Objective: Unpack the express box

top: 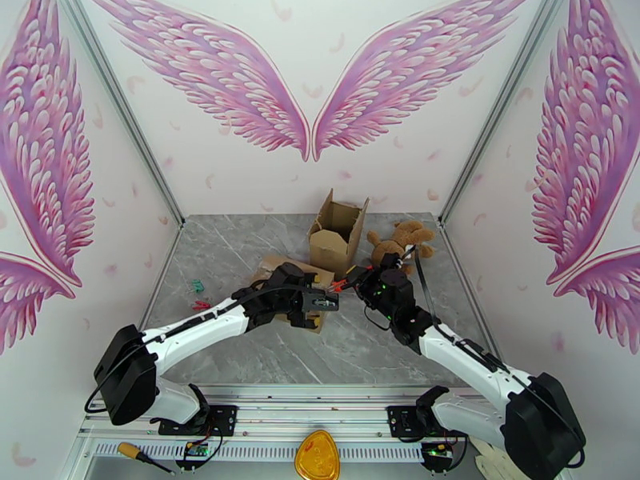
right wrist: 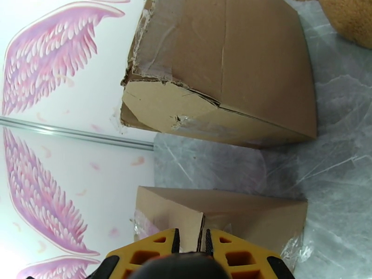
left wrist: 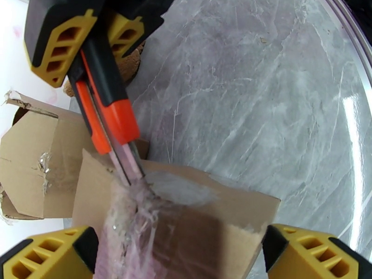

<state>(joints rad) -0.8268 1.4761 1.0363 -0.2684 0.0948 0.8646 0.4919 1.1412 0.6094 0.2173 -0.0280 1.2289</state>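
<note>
A sealed, taped cardboard box (top: 318,274) lies flat mid-table. My left gripper (top: 320,302) straddles it, and in the left wrist view its yellow fingers (left wrist: 46,254) press the two sides of the box (left wrist: 223,215). My right gripper (top: 364,280) is shut on a black-and-orange box cutter (top: 342,283). The cutter's blade (left wrist: 109,112) touches the torn tape seam on the box's top. In the right wrist view, my right gripper (right wrist: 191,245) hangs just above the same box (right wrist: 232,215).
An opened cardboard box (top: 338,230) stands upright just behind the sealed one. A brown teddy bear (top: 404,240) sits to its right. Small green and red items (top: 197,286) lie at the table's left. A screwdriver (top: 140,455) rests on the front rail.
</note>
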